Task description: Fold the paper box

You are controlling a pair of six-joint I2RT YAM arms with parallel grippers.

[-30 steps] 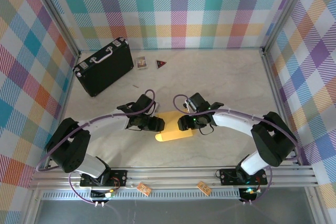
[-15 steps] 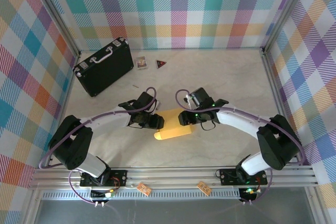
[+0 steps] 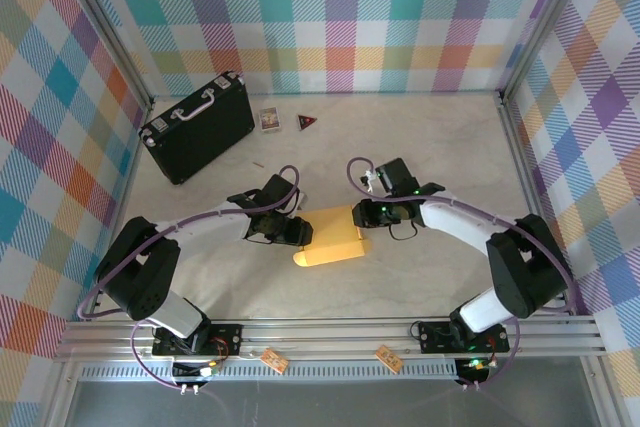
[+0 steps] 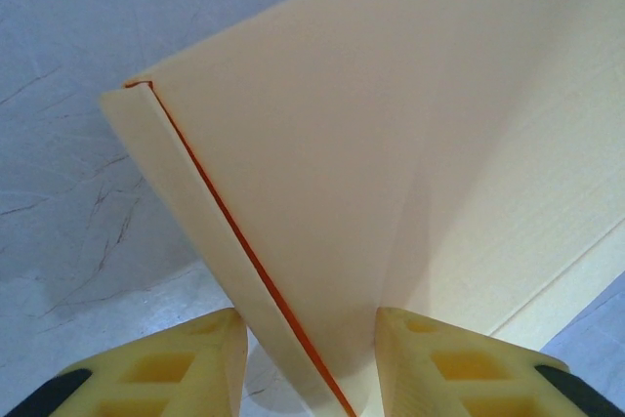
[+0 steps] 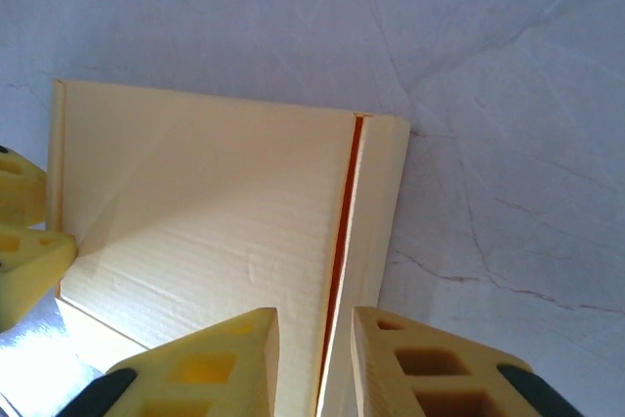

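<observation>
Top external view shows the black case (image 3: 197,125) far back on the left, well apart from the work. The left gripper (image 3: 298,234) reaches in to the left end of the paper box (image 3: 335,239), which lies partly formed on the table (image 3: 440,147) between the two arms. In the left wrist view the yellow fingers (image 4: 186,363) sit either side of a folded corner of the box. The card does not fill the gap between them, so that gripper does not read as clamped on the box. To the right, the right gripper (image 3: 362,215) meets the box's right corner. Its wrist view shows its jaws drawn close together astride the orange-lined seam where a narrow flap meets the main panel. Whether they pinch the card or only hover over it cannot be told. The step in hand looks like raising a wall along that seam. To do it well, the left grip should act as a firm anchor without crushing the crease. The right gripper should take the flap close to the seam and turn it about the scored line rather than drag it, so the box does not skid or twist. The arms should not pull apart, since thin card may tear or slip.
</observation>
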